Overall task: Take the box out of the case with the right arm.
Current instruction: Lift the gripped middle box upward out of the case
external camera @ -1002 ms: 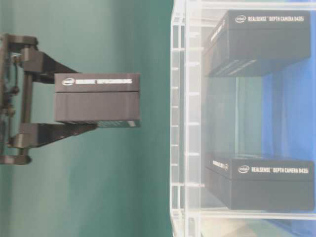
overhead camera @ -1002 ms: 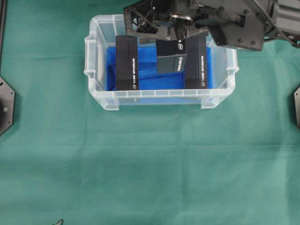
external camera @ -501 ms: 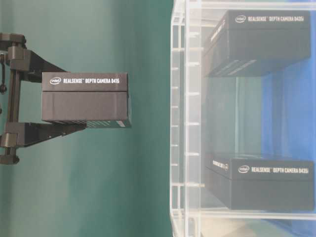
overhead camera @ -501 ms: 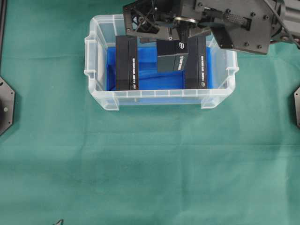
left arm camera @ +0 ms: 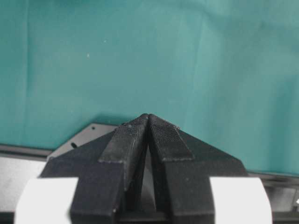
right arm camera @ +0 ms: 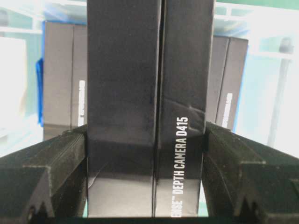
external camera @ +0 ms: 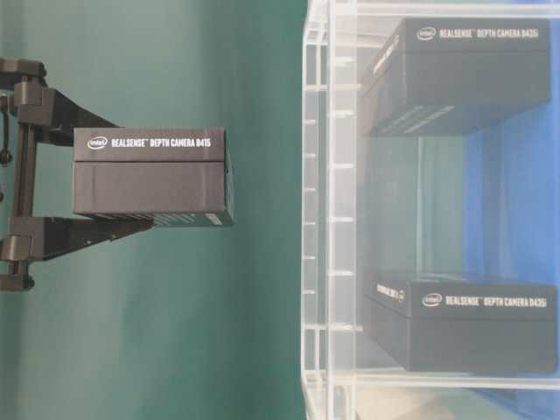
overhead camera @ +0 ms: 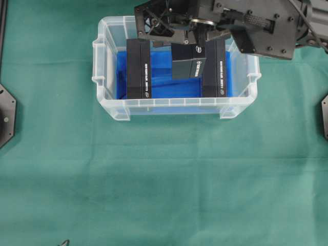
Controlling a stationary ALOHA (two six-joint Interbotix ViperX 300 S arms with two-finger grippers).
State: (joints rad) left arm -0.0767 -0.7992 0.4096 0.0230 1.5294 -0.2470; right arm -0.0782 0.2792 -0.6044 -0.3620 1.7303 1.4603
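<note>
The right gripper (right arm camera: 145, 177) pinches the box (external camera: 153, 175), apparently lifted clear of the case (overhead camera: 105, 95); next, carry it sideways and lower.

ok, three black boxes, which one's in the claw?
The middle box, labelled D415, clamped in the right claw above the case. The other two rest on its blue floor.

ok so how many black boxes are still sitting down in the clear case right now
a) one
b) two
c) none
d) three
b) Two boxes rest on the blue lining of the case, while the third box is lifted clear, clamped in the right gripper.
</note>
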